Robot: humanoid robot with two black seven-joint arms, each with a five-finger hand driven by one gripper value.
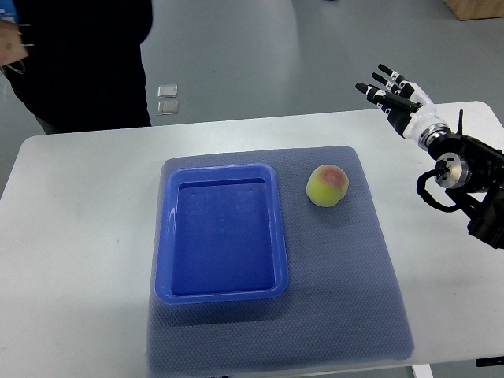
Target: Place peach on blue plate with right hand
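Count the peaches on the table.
1. The round yellow-green peach with a red blush lies on the grey mat, right of the blue rectangular plastic plate. None appear hidden.

The plate (221,233) looks like smooth blue plastic with a soft gloss; light reflects along its rim. Under it lies a mat (346,268) of grey-blue material with a fine dotted texture, matt, like woven or rubbery cloth. The table (79,236) has a plain white top, smooth and matt. The peach (327,186) has a dull, slightly velvety skin, yellow-green with a red blush. The right hand (391,94) seems made of hard plastic, glossy black on the fingers and white on the palm shell, and behind it the wrist shows a metal ring and black cables.
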